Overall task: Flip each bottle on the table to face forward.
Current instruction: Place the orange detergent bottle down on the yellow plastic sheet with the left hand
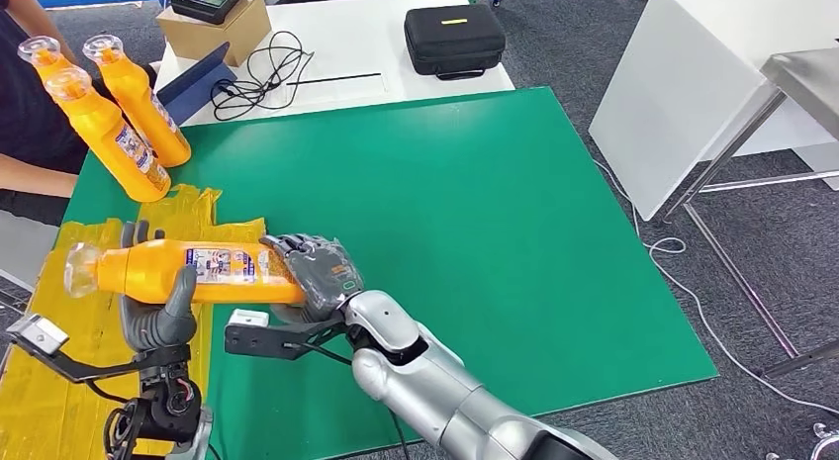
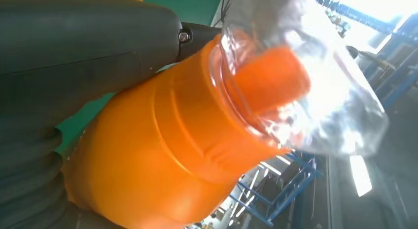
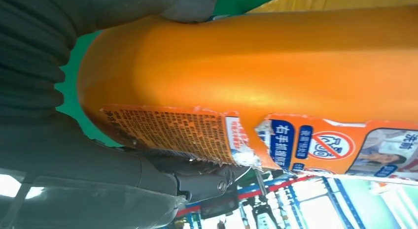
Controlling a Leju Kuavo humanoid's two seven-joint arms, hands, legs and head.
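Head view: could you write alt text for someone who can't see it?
Both robot hands, left hand and right hand, hold an orange bottle sideways above a green mat. Three more orange bottles stand at the mat's far left corner.

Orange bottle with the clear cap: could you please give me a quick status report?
Left hand and right hand both grip the orange plastic bottle, held sideways above the green mat. Three more orange bottles stand at far left. Nothing obstructing.
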